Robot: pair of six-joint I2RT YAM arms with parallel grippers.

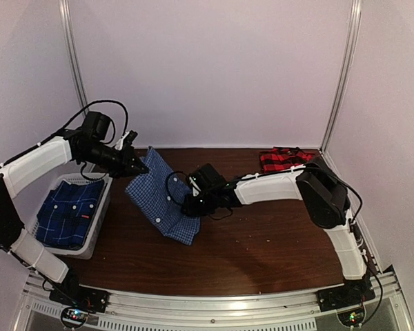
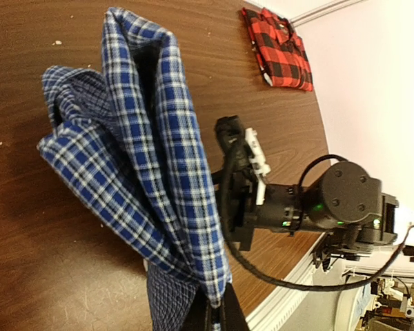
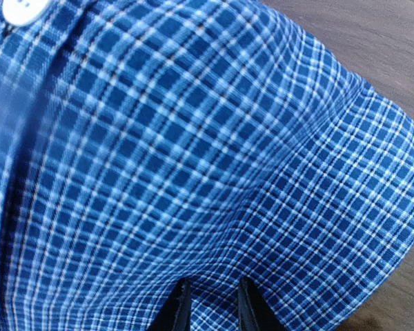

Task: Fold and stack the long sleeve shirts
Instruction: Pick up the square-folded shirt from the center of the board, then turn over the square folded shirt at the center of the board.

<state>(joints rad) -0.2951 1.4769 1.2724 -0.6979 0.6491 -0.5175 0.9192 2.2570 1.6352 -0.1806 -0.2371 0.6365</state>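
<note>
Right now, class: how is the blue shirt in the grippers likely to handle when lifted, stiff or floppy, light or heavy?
Probably floppy: the blue shirt hangs in deep folds from the left gripper. Likely light: that pinch and the right gripper seem to carry it. Pushed, it would probably bunch, since the cloth bulges there.

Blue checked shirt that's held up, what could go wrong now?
The blue checked shirt hangs bunched from the left gripper, pinched by one edge; it might slip out and drop on the table. The right gripper seems to pinch only its lower edge, so pulling could undo the fold.
</note>
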